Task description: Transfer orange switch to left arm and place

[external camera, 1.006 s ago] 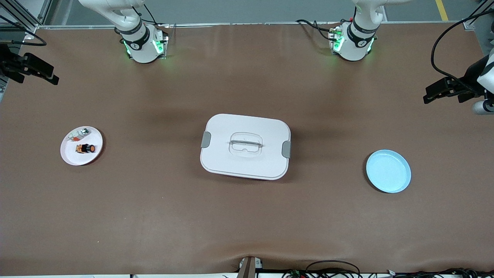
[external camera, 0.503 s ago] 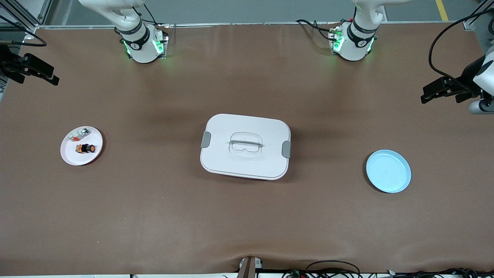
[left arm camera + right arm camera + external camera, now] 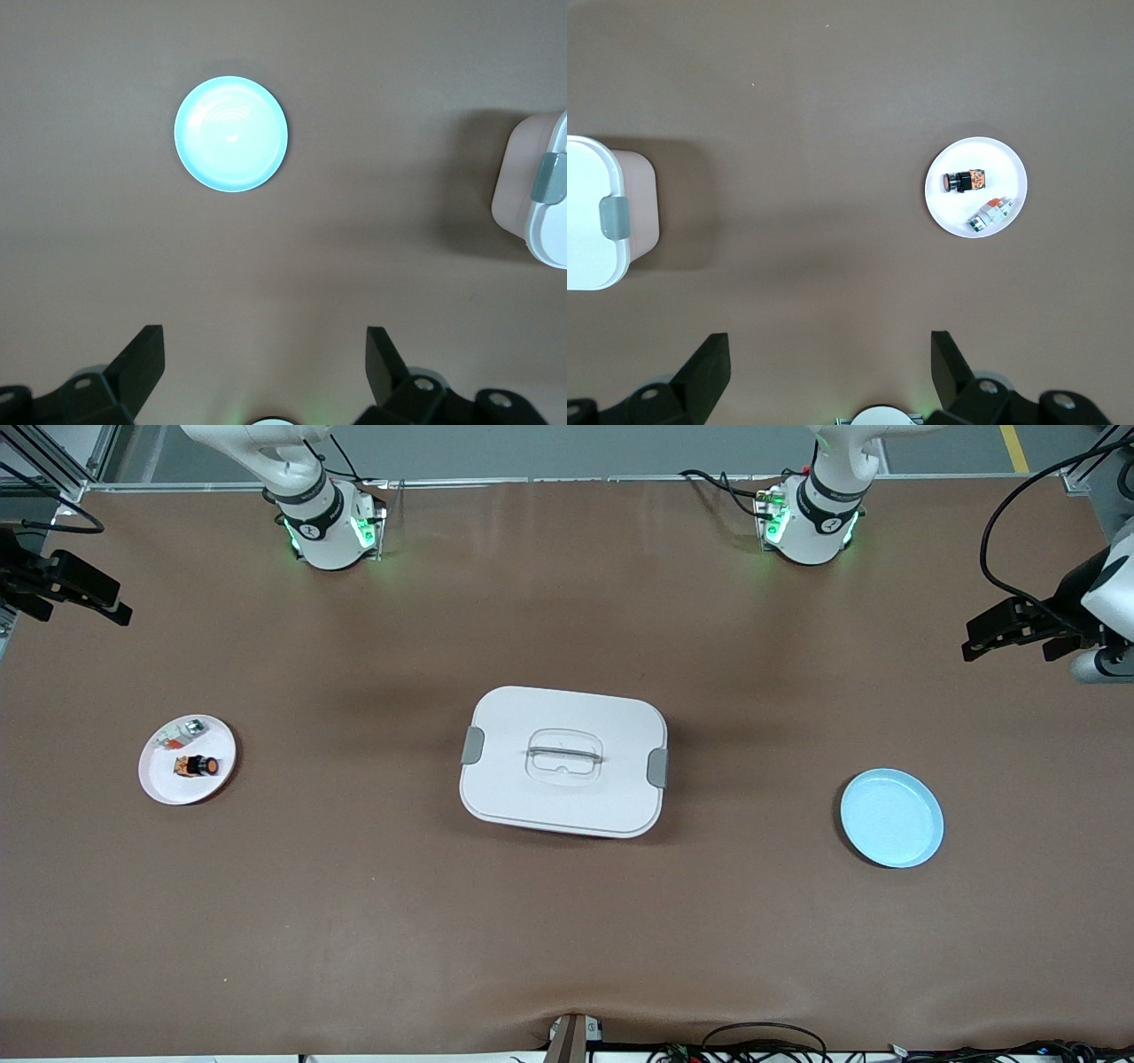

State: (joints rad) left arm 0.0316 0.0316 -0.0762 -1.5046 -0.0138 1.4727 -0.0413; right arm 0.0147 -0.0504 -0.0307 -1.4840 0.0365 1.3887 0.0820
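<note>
Change: both grippers had shifted slightly at their table ends since the earlier frames; nothing on the table had moved.
Left gripper (image 3: 979,642): fingers spread, holding nothing, over bare table at the left arm's end.
Right gripper (image 3: 111,607): fingers spread, holding nothing, over bare table at the right arm's end.
Orange switch (image 3: 196,765): lay on the white plate (image 3: 159,784), beside a whitish part (image 3: 180,734).
Box (image 3: 563,760): stood mid-table, lid on, between the two plates.
Blue plate (image 3: 891,818): lay toward the left arm's end.
</note>
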